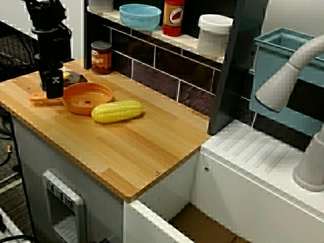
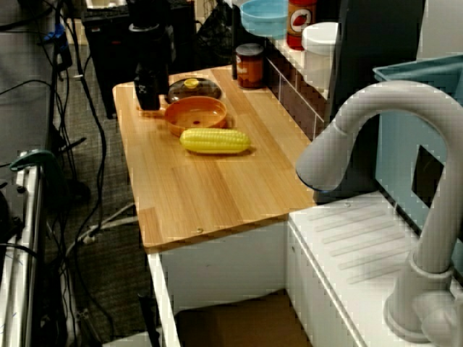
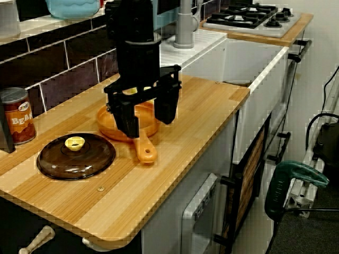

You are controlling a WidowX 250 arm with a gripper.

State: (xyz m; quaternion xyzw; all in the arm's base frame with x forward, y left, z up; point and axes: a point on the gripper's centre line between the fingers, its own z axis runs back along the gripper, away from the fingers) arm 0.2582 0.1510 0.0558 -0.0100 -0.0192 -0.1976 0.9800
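The brown lid (image 3: 76, 155) lies just beside the orange pan (image 1: 87, 97); my gripper (image 3: 147, 114) stands low over the pan's handle (image 3: 144, 151), jaws apart astride it; I judge the grasp not yet made; the pan sits empty on the counter (image 1: 131, 152); a corn cob (image 1: 117, 110) lies just beyond the pan.
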